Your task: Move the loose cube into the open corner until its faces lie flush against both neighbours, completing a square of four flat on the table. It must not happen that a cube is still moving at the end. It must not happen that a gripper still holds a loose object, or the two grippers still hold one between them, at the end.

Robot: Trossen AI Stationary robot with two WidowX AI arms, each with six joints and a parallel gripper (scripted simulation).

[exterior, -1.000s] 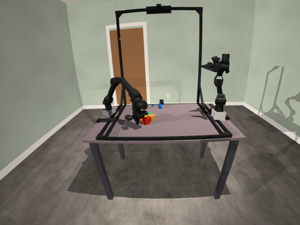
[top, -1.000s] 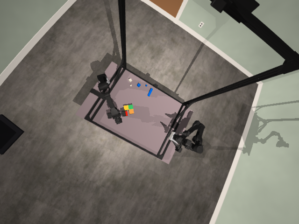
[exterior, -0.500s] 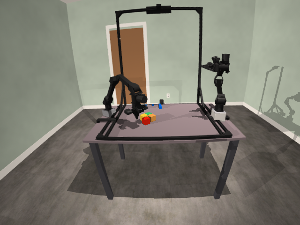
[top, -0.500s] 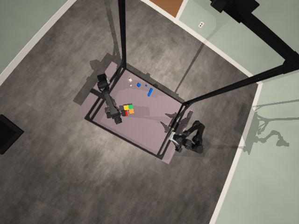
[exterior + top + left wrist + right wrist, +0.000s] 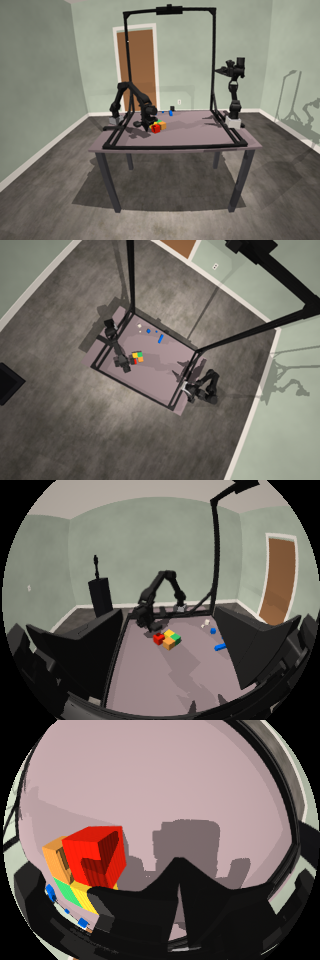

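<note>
Red marks the loose cube (image 5: pixel 135 361) (image 5: pixel 155 128) (image 5: pixel 158 639) (image 5: pixel 95 852), which is seen flat on the table (image 5: pixel 160 379) (image 5: pixel 180 138) (image 5: pixel 145 685) (image 5: pixel 150 780), nearer the short edge where the right arm is mounted than the opposite one. The open corner of the square, on the side toward the long edge closest to the exterior view, is roughly filled by it. A narrow gap is left between it and the orange cube (image 5: pixel 140 359) (image 5: pixel 162 125) (image 5: pixel 169 643) (image 5: pixel 56 861); whether the yellow cube (image 5: pixel 134 355) (image 5: pixel 169 633) (image 5: pixel 84 899) is touched cannot be told. The green cube (image 5: pixel 139 354) (image 5: pixel 158 121) (image 5: pixel 175 638) (image 5: pixel 67 892) is set diagonally across from the red one.

The right gripper (image 5: pixel 127 364) (image 5: pixel 146 130) (image 5: pixel 178 861) is held low beside the red cube, its fingers closed together with nothing gripped; contact with the cube cannot be made out. The left gripper (image 5: pixel 186 392) (image 5: pixel 216 70) (image 5: pixel 170 613) is raised high by the opposite short edge, its fingers spread nearly full width, empty.

Along the far long edge, a blue bar (image 5: pixel 160 338) (image 5: pixel 170 113) (image 5: pixel 220 647) is seen, with white pieces (image 5: pixel 139 325) (image 5: pixel 206 622) toward the corner at the right arm's end.
</note>
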